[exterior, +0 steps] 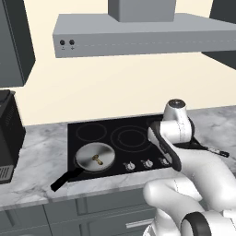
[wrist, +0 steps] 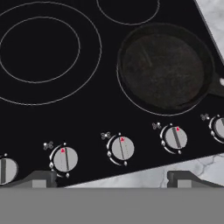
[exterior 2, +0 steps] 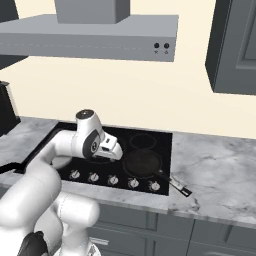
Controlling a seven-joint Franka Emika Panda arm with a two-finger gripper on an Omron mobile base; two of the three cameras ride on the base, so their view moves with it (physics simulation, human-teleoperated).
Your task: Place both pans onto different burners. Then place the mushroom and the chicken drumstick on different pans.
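Here, nearest the camera in the hand view, the gripper (wrist: 113, 180) hangs with its claw spread wide and empty, tips at 6 o'clock over the counter (wrist: 144, 177) edge. Just beyond runs the row of knobs (wrist: 121, 148). Past them, at 1 o'clock, the dark pan (wrist: 164, 70) sits on its burner (wrist: 131, 94), empty. At 10 o'clock lies the large centre burner (wrist: 39, 43), bare.

In the left base view the silver pan (exterior: 94, 156) rests on the front-left burner at 9 o'clock of the arm, carrying the mushroom (exterior: 97, 159); its handle (exterior: 64, 179) juts toward 7 o'clock over the counter. In the right base view the dark pan's handle (exterior 2: 176, 184) overhangs the cooktop (exterior 2: 150, 137) toward 4 o'clock.

The chicken drumstick cannot be made out in these views, so placing it in the dark pan appears to be the remaining step. Risks, as judged: a swinging arm could clip either jutting handle and drag a pan off its ring; a drumstick released too high could bounce out; dropping it beside the mushroom would break the different-pans rule.
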